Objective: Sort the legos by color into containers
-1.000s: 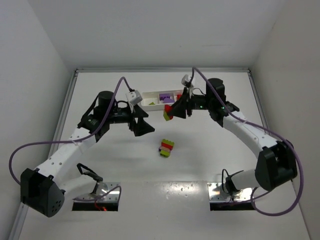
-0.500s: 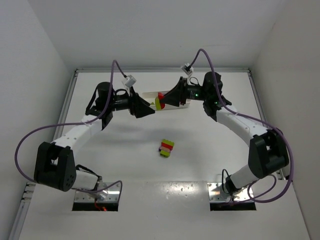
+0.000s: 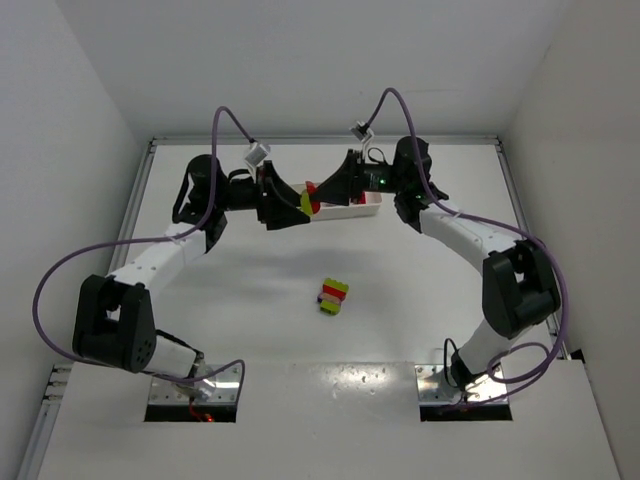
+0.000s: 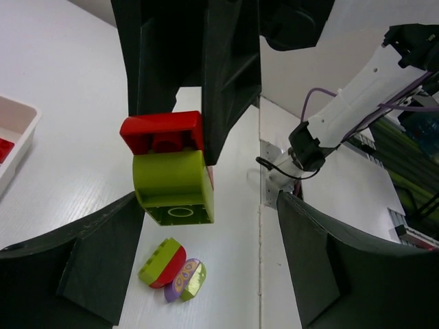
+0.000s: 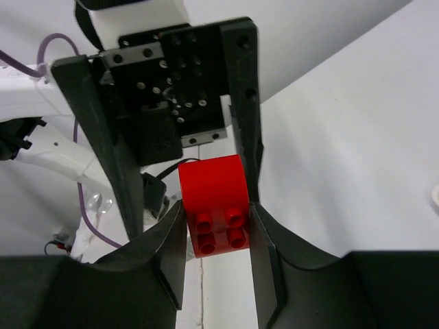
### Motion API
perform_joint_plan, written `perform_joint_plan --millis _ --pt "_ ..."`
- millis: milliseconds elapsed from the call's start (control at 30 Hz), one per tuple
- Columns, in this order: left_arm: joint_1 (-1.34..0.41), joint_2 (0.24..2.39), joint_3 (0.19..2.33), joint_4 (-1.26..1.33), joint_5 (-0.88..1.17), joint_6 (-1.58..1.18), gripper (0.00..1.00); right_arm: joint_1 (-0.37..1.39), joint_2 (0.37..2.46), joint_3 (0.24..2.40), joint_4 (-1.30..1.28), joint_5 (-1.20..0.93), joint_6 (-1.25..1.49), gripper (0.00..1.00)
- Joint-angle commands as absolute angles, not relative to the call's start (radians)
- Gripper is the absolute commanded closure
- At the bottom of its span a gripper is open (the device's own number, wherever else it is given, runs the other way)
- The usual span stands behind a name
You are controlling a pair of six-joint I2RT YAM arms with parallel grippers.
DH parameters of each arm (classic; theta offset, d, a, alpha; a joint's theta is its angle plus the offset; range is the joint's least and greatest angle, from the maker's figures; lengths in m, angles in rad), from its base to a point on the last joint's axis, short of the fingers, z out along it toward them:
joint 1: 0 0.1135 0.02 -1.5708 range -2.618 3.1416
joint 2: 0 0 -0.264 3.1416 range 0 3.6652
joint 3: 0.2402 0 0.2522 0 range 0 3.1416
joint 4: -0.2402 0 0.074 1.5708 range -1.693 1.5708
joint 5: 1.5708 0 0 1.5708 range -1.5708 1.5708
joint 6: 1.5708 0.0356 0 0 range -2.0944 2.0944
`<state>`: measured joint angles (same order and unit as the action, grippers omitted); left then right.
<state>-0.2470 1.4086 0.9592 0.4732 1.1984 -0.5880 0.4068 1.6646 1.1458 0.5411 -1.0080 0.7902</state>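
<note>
Right pincer (image 3: 318, 192) clamps one red brick (image 5: 214, 199) in mid-air near the tray (image 3: 368, 207), with one lime brick (image 4: 171, 181) stuck to it. Left pincer (image 4: 210, 202) faces it, jaws apart either side of the lime brick, a gap showing on one side. A second red brick (image 4: 3, 149) lies in the tray. One clump (image 3: 333, 296) of lime, red and purple bricks sits on the bench (image 3: 420, 300), well apart from both pincers; its count cannot be told.

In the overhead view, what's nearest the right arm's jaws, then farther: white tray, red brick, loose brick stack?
1. Red brick, clamped in the right jaws.
2. White tray, just beside them, far side.
3. Loose brick stack, table centre, toward the bases.
</note>
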Motion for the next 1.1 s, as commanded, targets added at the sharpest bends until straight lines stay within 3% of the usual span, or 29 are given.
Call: perform_joint_plan --millis 0,167,267,300,400,533,667,833,933,1067 --pt "-0.233 1.413 0.997 0.502 1.229 -0.568 0.17 0.434 1.666 1.212 0.621 -1.043 0.813 1.00" --pt "-0.215 1.431 0.997 0.492 1.210 -0.557 0.27 0.452 1.675 1.221 0.611 -1.054 0.813 1.00" --pt "-0.203 1.442 0.997 0.492 1.201 -0.557 0.45 0.453 1.675 1.230 0.589 -1.075 0.813 1.00" --pt "-0.202 1.442 0.997 0.502 1.201 -0.557 0.56 0.453 1.675 1.230 0.589 -1.075 0.813 1.00" --pt "-0.180 1.451 0.997 0.524 1.201 -0.603 0.76 0.453 1.675 1.230 0.578 -1.075 0.813 1.00" --pt "-0.158 1.462 0.988 0.540 1.238 -0.621 0.93 0.442 1.675 1.212 0.578 -1.057 0.804 1.00" --pt "-0.147 1.422 0.979 0.387 1.272 -0.505 0.96 0.382 1.675 1.212 0.558 -1.037 0.781 1.00" --pt "-0.101 1.376 1.019 -0.088 1.281 -0.146 0.97 0.301 1.675 1.203 0.546 -0.986 0.759 1.00" --pt "-0.086 1.356 0.996 -0.098 1.238 -0.146 0.97 0.253 1.675 1.212 0.470 -0.977 0.688 1.00" --pt "-0.104 1.397 1.055 -0.087 1.027 -0.158 0.96 0.213 1.684 1.258 0.304 -0.912 0.535 1.00"
